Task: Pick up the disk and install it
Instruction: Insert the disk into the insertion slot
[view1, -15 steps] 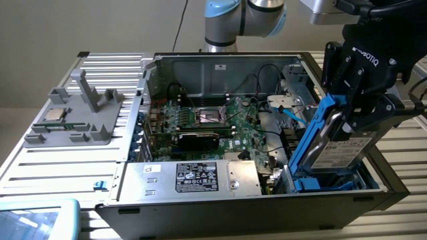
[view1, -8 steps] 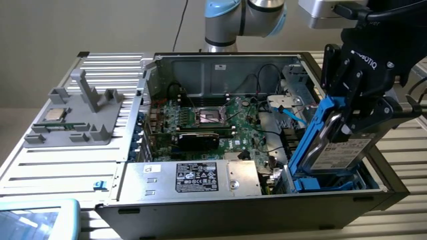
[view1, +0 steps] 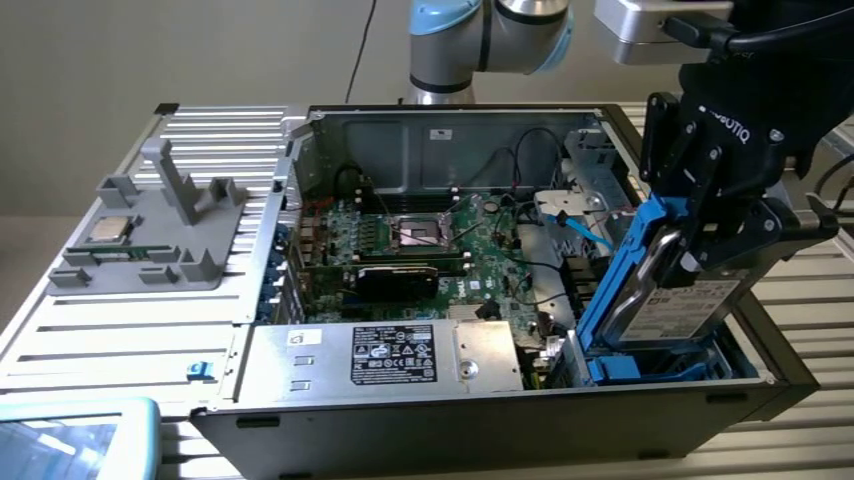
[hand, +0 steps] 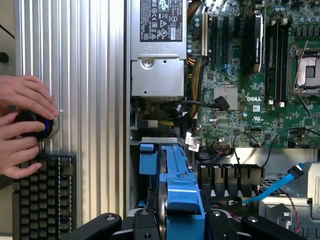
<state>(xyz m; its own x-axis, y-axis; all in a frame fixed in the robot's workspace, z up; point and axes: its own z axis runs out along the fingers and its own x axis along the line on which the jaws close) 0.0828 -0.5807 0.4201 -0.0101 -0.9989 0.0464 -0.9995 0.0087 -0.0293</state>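
The disk (view1: 674, 310) is off the table and in the robot's grip. It stands almost on its edge and leans a little, with its white label facing us. Its blue rails (view1: 625, 270) run along its sides.

The gripper (view1: 707, 245) grasps the top part of the disk. One black finger is on each side, and the jaws are clamped on it.

Lay a clock on the exterior view with the green board (view1: 441, 250) in the middle. The disk is at about 4 o'clock, inside the computer case (view1: 467, 425), by the case's wall on the exterior view's right. Its low end dips into the blue holder (view1: 667, 368) in that corner. I cannot tell if it touches the bottom there.

So the picking up is done. The putting in looks only part done, because the disk is tilted and does not yet lie snug in its place.

The silver box with the black label (view1: 387, 355) sits at 6 o'clock. A light blue cable (view1: 587, 225) hangs at 2 o'clock. The grey stand (view1: 147, 240) with a small chip (view1: 114, 230) is far out at 9 o'clock, well apart from the disk.

In the wrist view, a person's hands (hand: 22, 125) rest on a round black knob (hand: 32, 125) near a keyboard (hand: 45, 200).
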